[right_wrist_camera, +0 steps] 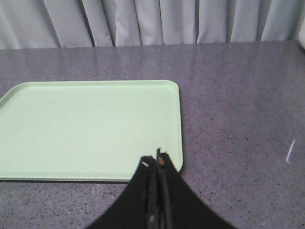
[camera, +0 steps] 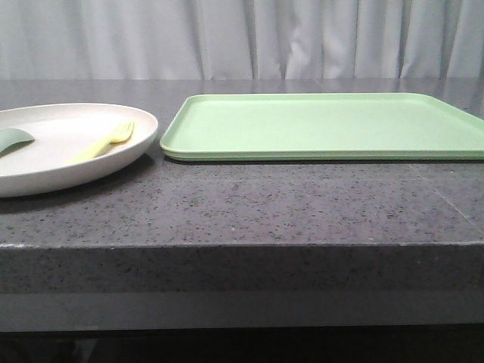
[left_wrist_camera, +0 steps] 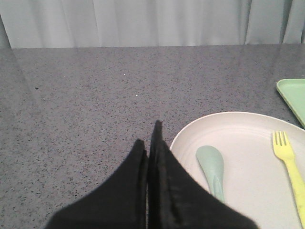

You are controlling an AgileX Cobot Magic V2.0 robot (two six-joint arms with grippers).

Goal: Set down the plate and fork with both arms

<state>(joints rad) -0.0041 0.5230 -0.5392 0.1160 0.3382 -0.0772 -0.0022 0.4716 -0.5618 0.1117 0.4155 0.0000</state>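
Closest to you in the front view was the bare speckled edge of the counter (camera: 242,219), and neither arm showed there, so you had only the objects to go by: the plate (camera: 53,162) sat at the left with the fork (camera: 102,142) lying inside it beside a small dull-green spoon (camera: 15,138), and the green tray (camera: 325,125) stood just to the right of the plate, apart from its rim by a narrow gap. In the left wrist view your left gripper (left_wrist_camera: 150,136) was clenched on nothing, its fingertips pressed together just outside the plate's (left_wrist_camera: 238,124) near rim, the spoon (left_wrist_camera: 211,167) a little past that rim and the fork (left_wrist_camera: 288,160) farther across from the fingers. If you had gone for the rim without opening first, the shut tips would likely have shoved the plate toward the tray, and any tilt on lifting could have slid the fork and spoon off, since both lay loose on a shallow dish. In the right wrist view your right gripper (right_wrist_camera: 157,160) was likewise closed and empty, hovering over the near corner of the tray (right_wrist_camera: 90,129), well away from the fork; reaching across for it risked crowding the left arm over the plate, and a thin flat handle was easy to pinch badly against the dish.
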